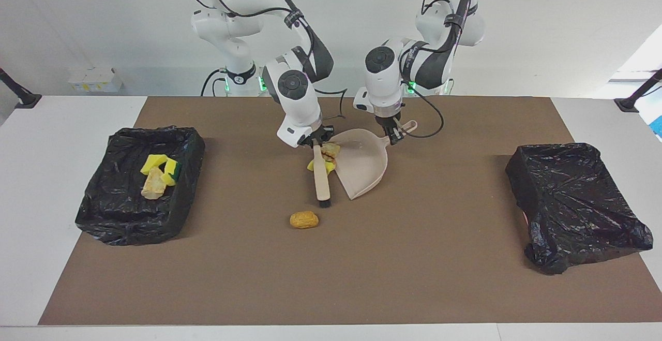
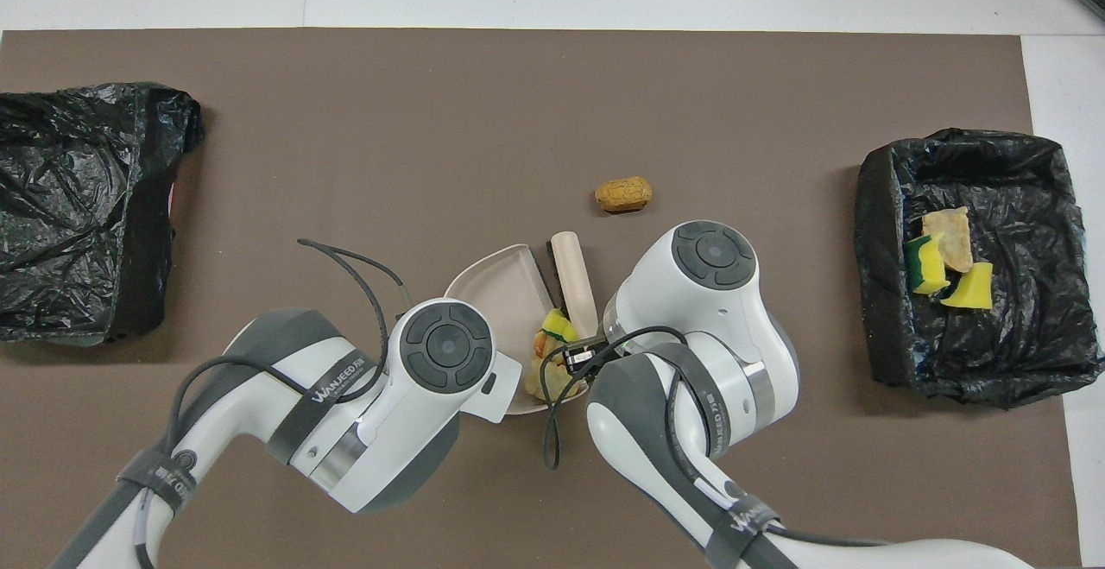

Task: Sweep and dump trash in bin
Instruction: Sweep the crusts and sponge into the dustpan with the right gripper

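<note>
Brown mat [image 1: 414, 258]: covers the middle of the white surface [image 1: 67, 123]; everything in play sits on it.
Right gripper [image 1: 316, 139]: low over the mat's centre, fingers clenched on the top of the brush handle.
Brush [image 1: 321, 175]: beige, black bristles, lying along the open mouth of the dustpan with its bristle end pointing away from the robots.
Left gripper [image 1: 395, 135]: just beside the right one, fingers closed on the dustpan's handle.
Dustpan [image 1: 364, 165]: beige, resting on the mat, mouth turned toward the brush.
Trash at the pan [image 1: 327, 156]: a yellow sponge piece and tan bread-like lumps bunched between the brush and the pan's mouth, some already inside the pan.
Peanut: golden, alone on the mat, farther from the robots than the brush tip.
Filled bin [image 1: 129, 211]: black-lined tray toward the right arm's end, holding yellow sponge pieces, a green-and-yellow sponge [image 2: 922, 262] and a tan lump [image 1: 153, 184].
Other bin [image 1: 574, 201]: black-lined, toward the left arm's end; no contents can be made out.
</note>
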`<act>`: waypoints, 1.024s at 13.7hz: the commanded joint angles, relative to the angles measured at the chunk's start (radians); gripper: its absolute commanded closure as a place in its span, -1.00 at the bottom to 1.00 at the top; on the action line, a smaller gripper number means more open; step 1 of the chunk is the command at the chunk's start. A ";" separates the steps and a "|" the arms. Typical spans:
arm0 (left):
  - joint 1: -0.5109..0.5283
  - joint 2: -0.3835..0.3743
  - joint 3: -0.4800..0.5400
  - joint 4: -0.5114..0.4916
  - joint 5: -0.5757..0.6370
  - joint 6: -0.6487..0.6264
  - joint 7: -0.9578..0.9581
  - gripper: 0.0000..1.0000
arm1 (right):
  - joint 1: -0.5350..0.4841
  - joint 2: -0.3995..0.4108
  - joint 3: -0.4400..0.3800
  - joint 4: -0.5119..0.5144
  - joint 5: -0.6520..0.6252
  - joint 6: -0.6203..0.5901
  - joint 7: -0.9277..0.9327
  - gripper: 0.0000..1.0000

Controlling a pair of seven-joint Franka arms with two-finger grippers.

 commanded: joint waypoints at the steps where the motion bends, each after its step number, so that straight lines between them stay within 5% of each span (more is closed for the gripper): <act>1: -0.004 -0.029 0.002 -0.041 0.004 0.031 -0.005 1.00 | -0.045 -0.002 -0.002 0.123 0.027 -0.134 -0.039 1.00; 4: -0.002 -0.029 0.002 -0.041 0.002 0.033 -0.007 1.00 | -0.115 -0.010 -0.007 0.165 -0.045 -0.152 -0.044 1.00; 9: 0.001 -0.028 0.002 -0.041 -0.001 0.039 -0.010 1.00 | -0.173 0.013 -0.006 0.185 -0.390 -0.068 -0.044 1.00; 14: 0.001 -0.026 0.002 -0.040 -0.001 0.039 -0.011 1.00 | -0.194 0.157 -0.002 0.200 -0.571 0.020 -0.062 1.00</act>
